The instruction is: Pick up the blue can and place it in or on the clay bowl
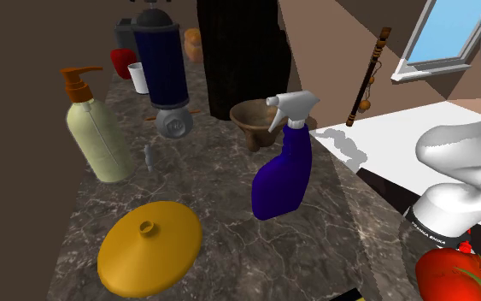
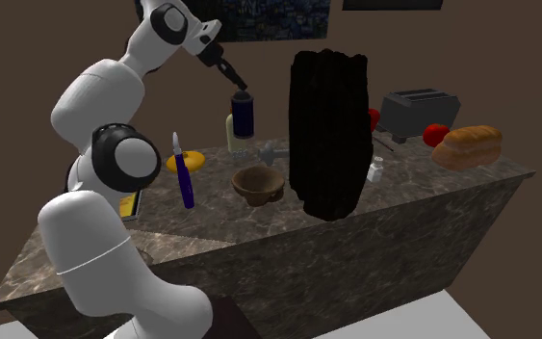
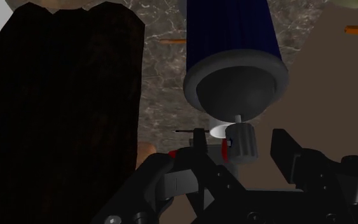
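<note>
The blue can point(image 1: 162, 64) hangs upright in the air above the dark marble counter point(image 1: 221, 248), over a small grey gadget point(image 1: 173, 122). My gripper point(image 1: 151, 12) is shut on the can's dark domed top from above. In the second exterior view the gripper point(image 2: 237, 85) sits right over the can point(image 2: 244, 117). In the wrist view the can point(image 3: 231, 32) stretches away from my gripper point(image 3: 244, 135), whose fingers flank its dome. The brown clay bowl point(image 1: 251, 120) stands upright on the counter toward the shoulder view's right of the can, also seen as the bowl point(image 2: 257, 183).
A tall black block point(image 1: 238, 51) stands just behind the bowl. A blue spray bottle point(image 1: 283, 175), a soap dispenser point(image 1: 100, 132) and a yellow lid point(image 1: 149, 246) stand nearer. A cup sits at the back. A toaster point(image 2: 415, 111) and bread point(image 2: 469, 144) lie farther along.
</note>
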